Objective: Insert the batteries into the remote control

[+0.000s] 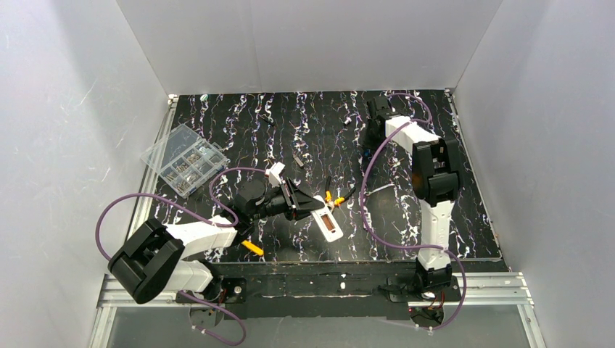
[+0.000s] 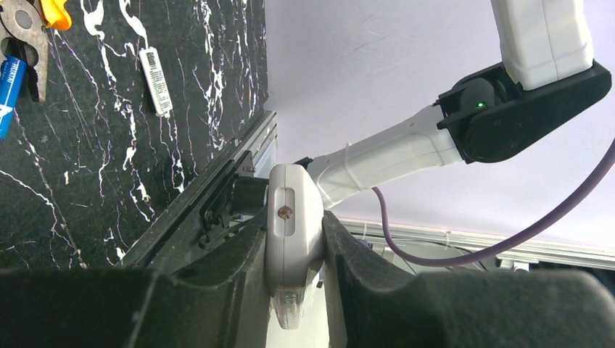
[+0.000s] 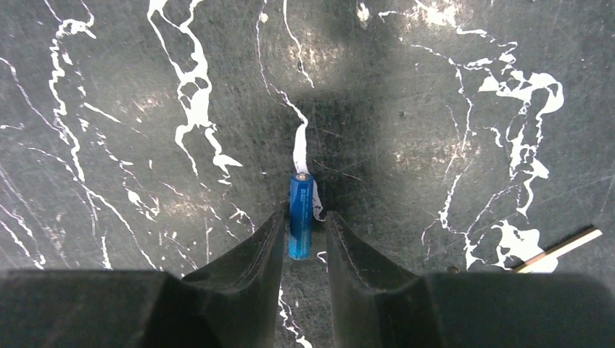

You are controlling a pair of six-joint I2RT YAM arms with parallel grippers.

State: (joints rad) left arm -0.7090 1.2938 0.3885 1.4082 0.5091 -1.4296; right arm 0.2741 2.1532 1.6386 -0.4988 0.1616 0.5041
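Presently at the fetching step, judging by the layout.

Right pincer [image 3: 304,216]: low over the bench [image 3: 109,109], toward the upper right of the overhead frame. Fingers narrowly apart, straddling the lower half of a blue battery [image 3: 301,210] lying flat; no clamp evident yet.

Left pincer [image 2: 294,228]: clamped on the white remote control [image 2: 294,210], near the middle of the overhead frame, recess apparently facing up.

Second battery [image 2: 9,94]: upper left of the left wrist frame, just beside pliers [image 2: 25,43].

Next, in all likelihood: close squarely on the cell, lift, carry across to the recess, match polarity, seat without letting it roll.
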